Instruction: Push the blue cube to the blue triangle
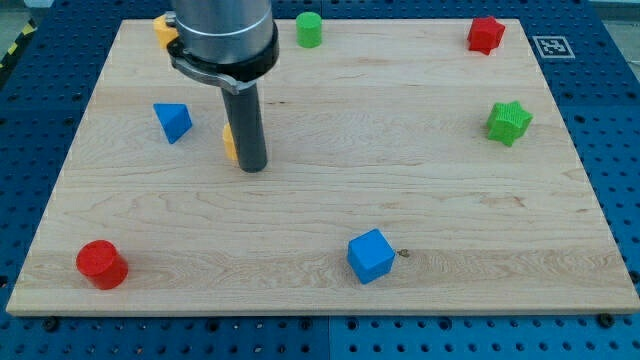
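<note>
— Blue cube (371, 256): where is it?
— Well to the lower right of my tip (254, 168), near the surface's (330, 190) bottom edge.
— Blue triangle (173, 122)?
— Upper left of my end effector, a bare rod holding nothing, just beside an orange block (230, 142).

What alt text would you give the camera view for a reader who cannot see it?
A wooden board seen from above, with my tip left of centre, touching a partly hidden orange block. The blue cube sits near the bottom centre, far from the blue triangle at the left. Around the edges lie a red cylinder, green cylinder, red block, green star and another orange block.
</note>
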Robot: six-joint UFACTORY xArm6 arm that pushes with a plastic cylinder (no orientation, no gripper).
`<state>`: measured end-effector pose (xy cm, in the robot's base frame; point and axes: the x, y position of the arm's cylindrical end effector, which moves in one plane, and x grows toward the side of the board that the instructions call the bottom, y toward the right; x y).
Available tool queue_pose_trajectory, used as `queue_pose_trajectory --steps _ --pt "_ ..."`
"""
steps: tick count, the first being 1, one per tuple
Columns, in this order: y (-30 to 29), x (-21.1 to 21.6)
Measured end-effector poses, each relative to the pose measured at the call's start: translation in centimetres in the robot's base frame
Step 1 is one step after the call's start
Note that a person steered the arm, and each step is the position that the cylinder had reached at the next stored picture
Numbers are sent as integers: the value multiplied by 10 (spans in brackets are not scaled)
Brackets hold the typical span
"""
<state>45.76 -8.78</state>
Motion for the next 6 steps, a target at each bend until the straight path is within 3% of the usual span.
queue_pose_trajectory --steps 2,3,5,6 --pt "-5 0" --pt "49 5" --pt "246 120" --pt "274 161"
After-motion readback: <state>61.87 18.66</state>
